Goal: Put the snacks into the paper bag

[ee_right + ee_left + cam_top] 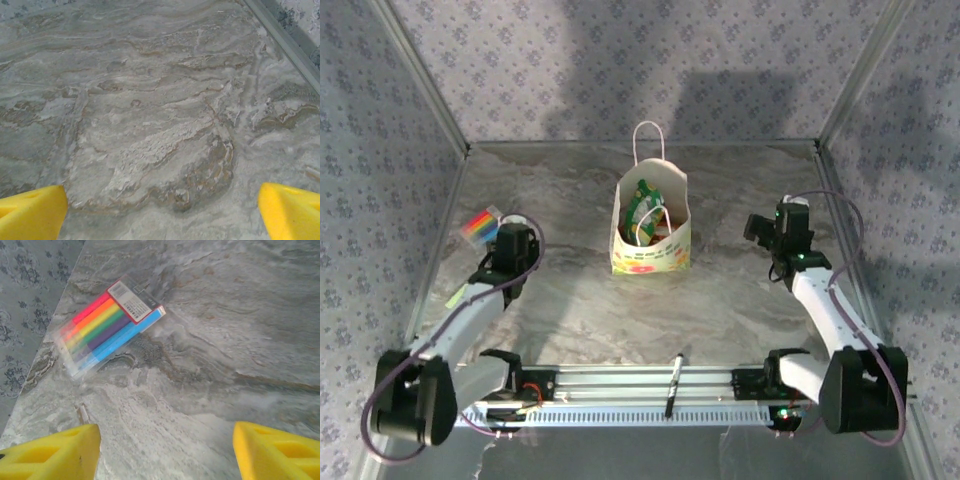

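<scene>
- Overhead view: the paper bag (651, 252) stands upright between my two grippers. It is to the right of my left gripper (500, 238) and to the left of my right gripper (761, 228), well apart from both. The snacks (643, 210) show as green and orange packets inside its open top. A black pen (674, 384) lies back by my bases.
- Left wrist view: my yellow fingers (50, 457) are spread wide with nothing between them. A pack of coloured markers (107, 330) lies ahead and to the left, not touching me.
- Right wrist view: my fingers (30, 212) are spread as wide as they go and hold nothing. Bare marbled table (150, 125) lies ahead.
- Handling, as I judge it: the packets look thin, light, glossy and slippery, so I would pinch one across a flat edge. The bag is light paper and likely to tip or crease, so I would steady it by its upper rim.
</scene>
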`<action>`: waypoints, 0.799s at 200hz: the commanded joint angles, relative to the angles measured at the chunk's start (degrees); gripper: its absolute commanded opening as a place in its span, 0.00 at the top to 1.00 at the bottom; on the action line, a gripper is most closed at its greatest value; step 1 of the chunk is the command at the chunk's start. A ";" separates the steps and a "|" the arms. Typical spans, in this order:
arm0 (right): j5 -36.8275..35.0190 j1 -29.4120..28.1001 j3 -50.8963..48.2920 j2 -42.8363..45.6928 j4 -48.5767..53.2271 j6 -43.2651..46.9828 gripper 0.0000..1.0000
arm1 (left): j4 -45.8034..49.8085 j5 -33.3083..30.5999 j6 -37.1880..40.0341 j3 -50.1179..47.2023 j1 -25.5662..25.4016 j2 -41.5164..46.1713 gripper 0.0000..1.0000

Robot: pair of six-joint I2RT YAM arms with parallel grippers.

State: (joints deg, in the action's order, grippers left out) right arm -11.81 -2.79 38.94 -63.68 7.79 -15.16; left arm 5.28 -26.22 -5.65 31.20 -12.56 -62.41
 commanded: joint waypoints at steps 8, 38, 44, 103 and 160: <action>1.58 2.89 -3.26 -2.24 -12.50 2.67 0.00 | -20.29 -0.95 2.19 -0.52 2.18 -7.79 0.29; 6.05 7.36 -6.14 -5.80 -19.83 3.32 0.00 | -25.21 0.42 4.32 1.63 4.73 -15.56 0.29; 6.60 8.03 -6.24 -6.57 -20.51 3.29 0.00 | -26.07 0.48 5.04 1.99 4.73 -16.74 0.29; 8.27 9.02 -8.20 -12.62 -29.46 7.95 0.00 | -39.99 3.83 6.30 -0.96 6.13 -23.34 0.27; 11.45 8.76 -14.47 -14.15 -41.89 11.92 0.00 | -44.35 7.63 6.56 -3.55 6.97 -23.48 0.26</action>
State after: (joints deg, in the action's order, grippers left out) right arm -2.52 5.76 28.14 -76.95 -24.67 -6.44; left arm -33.80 -21.17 0.67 28.42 -6.31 -86.19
